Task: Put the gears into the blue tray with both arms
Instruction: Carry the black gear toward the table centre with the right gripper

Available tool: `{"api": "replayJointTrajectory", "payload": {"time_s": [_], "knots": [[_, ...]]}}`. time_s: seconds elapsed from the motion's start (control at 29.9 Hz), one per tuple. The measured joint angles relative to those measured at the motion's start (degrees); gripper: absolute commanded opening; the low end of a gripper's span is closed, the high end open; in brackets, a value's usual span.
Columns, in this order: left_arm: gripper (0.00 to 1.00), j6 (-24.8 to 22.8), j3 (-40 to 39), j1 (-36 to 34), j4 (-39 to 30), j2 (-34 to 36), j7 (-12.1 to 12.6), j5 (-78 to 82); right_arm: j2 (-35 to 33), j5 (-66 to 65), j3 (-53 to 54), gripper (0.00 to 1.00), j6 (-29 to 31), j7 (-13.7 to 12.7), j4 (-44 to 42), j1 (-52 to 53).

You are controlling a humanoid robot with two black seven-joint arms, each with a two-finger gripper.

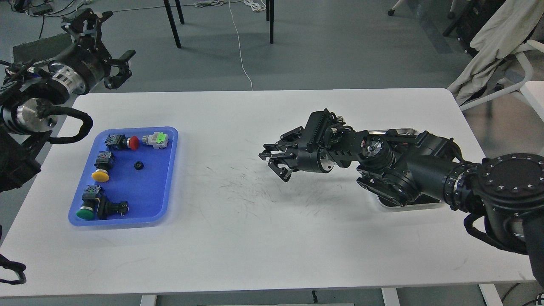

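- White surface (255, 238) carries the blue tray (157, 187) at its left side; one gear (138, 165) lies inside it among push-button switches (102, 168).
- Second gear is not visible; whether the right gripper (278, 163) holds it cannot be told.
- Left gripper (106, 46) hangs beyond the surface's far left corner, fingers spread, empty.
- Gear looks light, rigid and tiny; pinching across its toothed rim seems best.

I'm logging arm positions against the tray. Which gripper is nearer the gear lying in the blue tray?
Left. The left gripper hangs beyond the table's far-left edge; the right gripper hovers mid-table, farther away.
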Motion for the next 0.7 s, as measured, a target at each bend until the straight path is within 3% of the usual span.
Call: {"api": "replayJointTrajectory", "payload": {"time_s": [0.7], "knots": [[0.91,0.03,-0.71,-0.11,0.07,0.53,-0.78,-0.26,0.0,0.35,0.65,0.01,-3.45,2.11,4.47,-0.81]]}}
